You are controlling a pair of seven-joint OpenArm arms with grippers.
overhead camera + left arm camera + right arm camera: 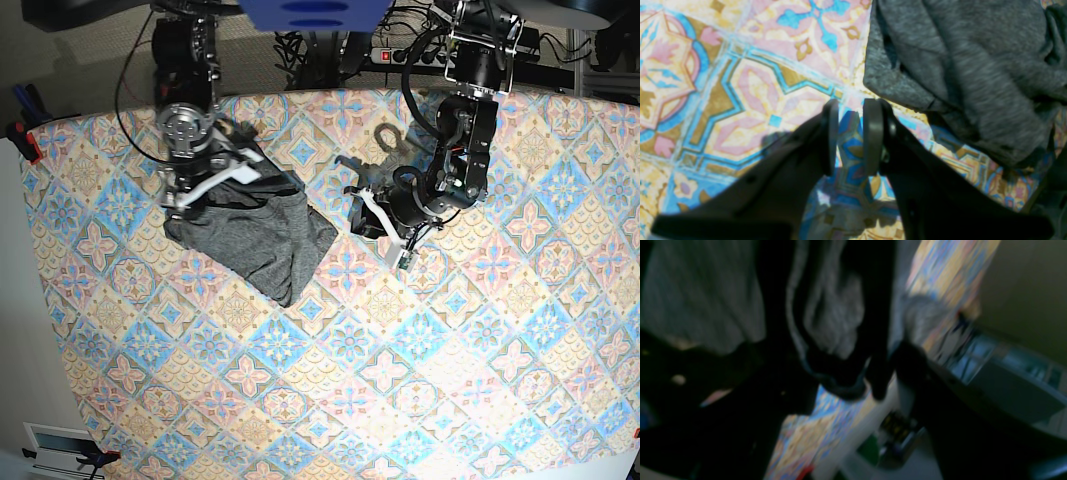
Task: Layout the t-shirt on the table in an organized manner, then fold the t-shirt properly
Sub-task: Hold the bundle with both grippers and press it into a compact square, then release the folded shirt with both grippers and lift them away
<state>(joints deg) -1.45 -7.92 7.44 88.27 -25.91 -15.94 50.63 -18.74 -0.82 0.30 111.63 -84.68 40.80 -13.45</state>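
Note:
The dark heather-grey t-shirt (255,235) lies bunched and wrinkled at the left of the patterned table (400,380). Its upper part is under my right gripper (215,170). The blurred right wrist view shows grey t-shirt (833,316) fabric filling the space between the dark fingers of my right gripper (826,290), which is partly open. My left gripper (368,222) hovers just right of the shirt. In the left wrist view my left gripper (850,103) stands narrowly open over the bare table (740,100). The t-shirt (973,66) edge lies just beyond its tips, to the upper right.
A power strip with cables (400,50) runs behind the table's far edge. Red-handled clamps (20,135) grip the left edge. The right wrist view looks past the table's edge (846,426) to the floor and a grey box (1007,386).

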